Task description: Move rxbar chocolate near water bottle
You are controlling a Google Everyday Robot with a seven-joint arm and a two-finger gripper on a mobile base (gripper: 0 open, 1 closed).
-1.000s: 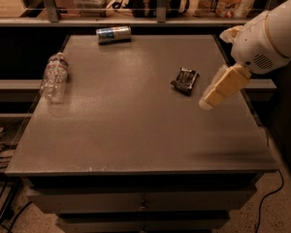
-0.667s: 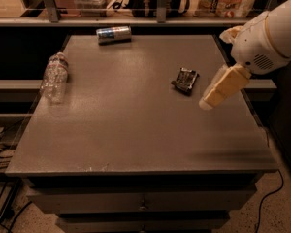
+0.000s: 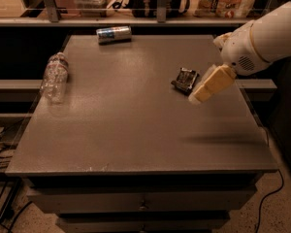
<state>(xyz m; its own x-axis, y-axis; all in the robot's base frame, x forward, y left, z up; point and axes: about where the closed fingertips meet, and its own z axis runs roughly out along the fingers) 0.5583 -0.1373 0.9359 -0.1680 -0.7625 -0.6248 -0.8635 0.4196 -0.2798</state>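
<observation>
My gripper (image 3: 200, 95) hangs above the counter (image 3: 136, 135) near its right edge, just beside the rxbar (image 3: 185, 79), placed for a pick; the jaws are apart. The rxbar lies flat, its long axis seemingly running from far edge to near edge, slightly slanted. The bottle (image 3: 53, 76) lies at the left edge, well apart.
</observation>
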